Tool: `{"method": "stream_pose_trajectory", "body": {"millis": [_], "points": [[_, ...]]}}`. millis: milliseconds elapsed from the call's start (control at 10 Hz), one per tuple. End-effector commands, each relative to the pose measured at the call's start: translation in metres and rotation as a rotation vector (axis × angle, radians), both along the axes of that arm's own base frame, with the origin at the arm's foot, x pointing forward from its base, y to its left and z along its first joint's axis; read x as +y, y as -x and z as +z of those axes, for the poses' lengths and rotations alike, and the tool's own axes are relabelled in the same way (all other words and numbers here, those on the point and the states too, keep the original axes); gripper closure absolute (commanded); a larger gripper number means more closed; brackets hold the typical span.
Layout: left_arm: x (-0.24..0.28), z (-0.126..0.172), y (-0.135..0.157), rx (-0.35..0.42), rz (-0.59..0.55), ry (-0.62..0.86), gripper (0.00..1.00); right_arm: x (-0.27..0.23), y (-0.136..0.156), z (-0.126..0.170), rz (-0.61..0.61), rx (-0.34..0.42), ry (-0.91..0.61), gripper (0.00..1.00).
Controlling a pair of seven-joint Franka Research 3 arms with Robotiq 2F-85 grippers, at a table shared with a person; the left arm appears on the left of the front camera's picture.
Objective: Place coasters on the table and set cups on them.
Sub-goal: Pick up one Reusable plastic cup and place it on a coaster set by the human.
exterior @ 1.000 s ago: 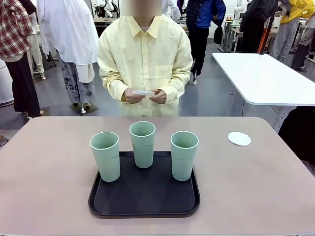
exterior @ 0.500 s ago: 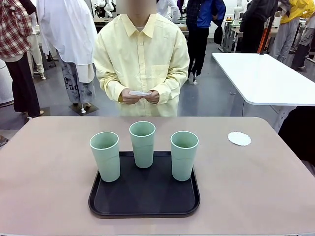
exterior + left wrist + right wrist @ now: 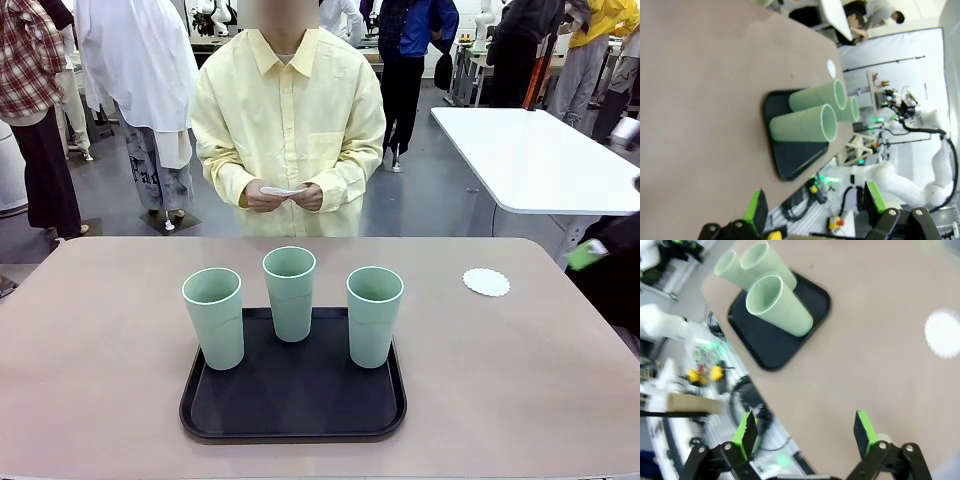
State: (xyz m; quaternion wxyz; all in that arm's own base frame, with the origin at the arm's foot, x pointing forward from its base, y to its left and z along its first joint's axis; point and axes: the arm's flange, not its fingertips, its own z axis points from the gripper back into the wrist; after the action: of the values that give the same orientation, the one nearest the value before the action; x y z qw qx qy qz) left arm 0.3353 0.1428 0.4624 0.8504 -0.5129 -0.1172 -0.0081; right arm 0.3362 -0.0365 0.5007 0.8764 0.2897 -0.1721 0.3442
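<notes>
On the black tray [image 3: 290, 405] stand three cups [image 3: 290, 292] (one coaster [image 3: 486, 282] lies on the table [image 3: 90, 350], well to their right); left gripper [image 3: 815, 207] and right gripper [image 3: 805, 432] both gape wide, empty.

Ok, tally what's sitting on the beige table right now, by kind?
Tall pale mint-green plastic cups: 3
Black rounded-square tray: 1
Small round white scalloped paper coaster: 1
Total: 5

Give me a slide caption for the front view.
Three mint-green cups stand on a black tray; one white coaster lies on the beige table; a person stands opposite.
</notes>
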Motion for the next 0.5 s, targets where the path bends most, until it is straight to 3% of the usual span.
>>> {"method": "stream_pose_trajectory", "body": {"millis": [0,200,400], "points": [[0.001,0.001,0.0,-0.02,-0.001,0.015,0.0,0.04,0.0,-0.016,0.167,-0.256,0.092,0.0],[0.001,0.001,0.0,-0.02,-0.001,0.015,0.0,0.082,0.003,-0.023,0.247,-0.372,0.137,0.0],[0.001,0.001,0.0,-0.02,-0.001,0.015,0.0,0.1,0.002,-0.036,0.278,-0.426,0.197,0.0]]}}
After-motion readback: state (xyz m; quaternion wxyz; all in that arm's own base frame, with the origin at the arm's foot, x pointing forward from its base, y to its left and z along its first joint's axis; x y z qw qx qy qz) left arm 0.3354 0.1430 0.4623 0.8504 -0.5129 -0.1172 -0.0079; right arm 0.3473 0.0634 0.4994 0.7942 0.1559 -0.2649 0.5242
